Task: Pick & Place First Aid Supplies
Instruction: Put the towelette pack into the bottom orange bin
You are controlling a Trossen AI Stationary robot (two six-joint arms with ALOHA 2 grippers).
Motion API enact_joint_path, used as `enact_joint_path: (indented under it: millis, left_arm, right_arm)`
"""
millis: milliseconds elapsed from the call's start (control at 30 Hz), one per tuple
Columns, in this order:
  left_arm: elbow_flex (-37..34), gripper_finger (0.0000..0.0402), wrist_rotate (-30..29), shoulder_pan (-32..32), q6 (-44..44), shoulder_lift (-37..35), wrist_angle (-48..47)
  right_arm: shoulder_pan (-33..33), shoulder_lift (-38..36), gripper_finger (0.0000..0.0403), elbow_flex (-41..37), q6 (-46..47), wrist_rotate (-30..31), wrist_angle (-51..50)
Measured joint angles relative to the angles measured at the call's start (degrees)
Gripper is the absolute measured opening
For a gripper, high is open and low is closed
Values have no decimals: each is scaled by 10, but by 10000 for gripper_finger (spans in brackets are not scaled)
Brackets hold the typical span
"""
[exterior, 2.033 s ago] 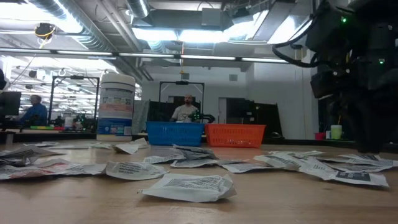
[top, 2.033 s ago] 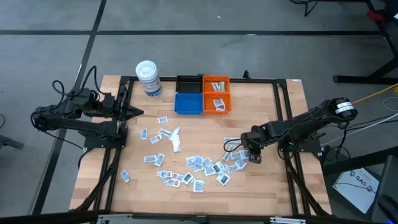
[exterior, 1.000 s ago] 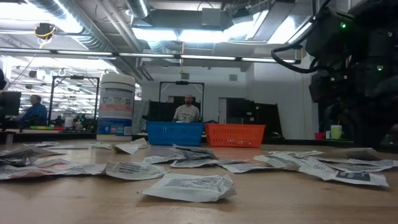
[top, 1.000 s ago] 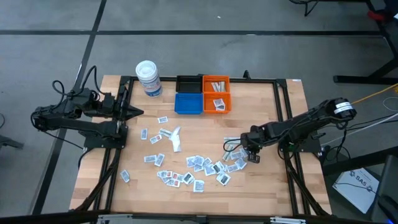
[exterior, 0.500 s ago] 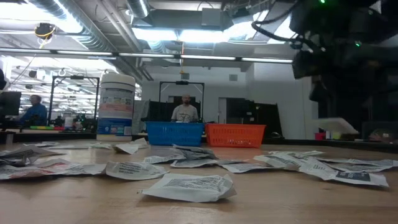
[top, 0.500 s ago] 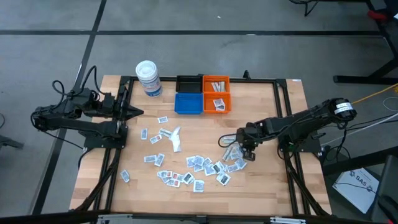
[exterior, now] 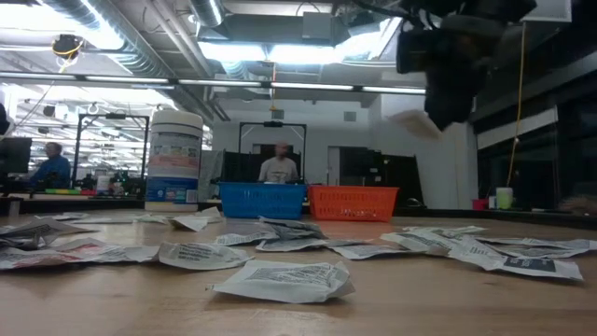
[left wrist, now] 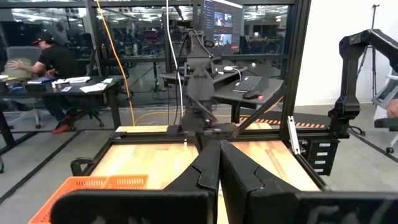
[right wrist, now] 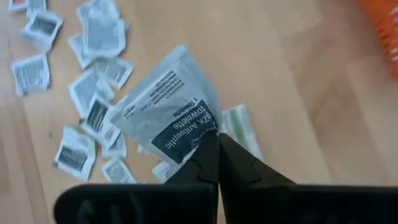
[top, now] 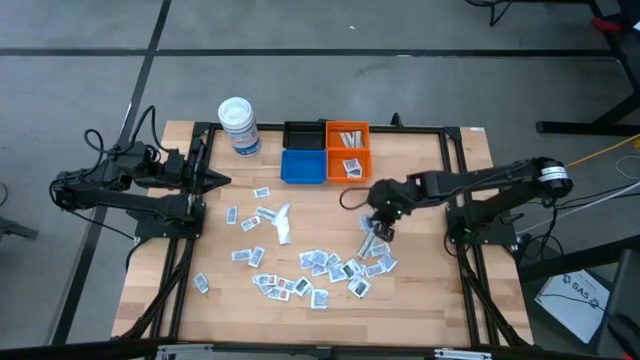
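Right gripper (right wrist: 217, 142) lifted above the wooden table (top: 420, 290), fingers pinched shut on a flat white sachet with a dark printed label (right wrist: 166, 113).

Held clear of the tabletop, just ahead of the orange bin (top: 347, 152) and the blue bin (top: 302, 166), over the far edge of the scattered pile of small white and grey sachets (top: 318, 270). In the low view, seen high up with the sachet (exterior: 410, 122) hanging pale beside the dark gripper (exterior: 451, 86). More sachets spread loosely toward the left side of the table; a few lying inside the orange bin. White cylindrical tub with a lid (top: 239, 125) upright near the far left corner. Left gripper (left wrist: 219, 163) parked at the table's left edge, fingers pressed together, holding nothing.
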Motion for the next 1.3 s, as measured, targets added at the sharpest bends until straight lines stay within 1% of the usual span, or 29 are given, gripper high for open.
enact_joint_path:
  millis: [300, 467, 767, 967, 1133, 1300]
  left_arm:
    - [0, 4, 0, 0, 0, 0, 0]
    - [0, 4, 0, 0, 0, 0, 0]
    - [0, 4, 0, 0, 0, 0, 0]
    - [0, 4, 0, 0, 0, 0, 0]
    - [0, 4, 0, 0, 0, 0, 0]
    - [0, 4, 0, 0, 0, 0, 0]
  right_arm:
    - [-76, 4, 0, 28, -19, 15, 9]
    - [-124, 26, 0, 45, -58, 15, 22]
    - [-216, 99, 0, 104, -156, 15, 40]
    - [-269, 161, 0, 141, -193, 15, 39]
    - [-297, 196, 0, 150, -207, 15, 38]
    - [-308, 215, 0, 150, -213, -4, 34]
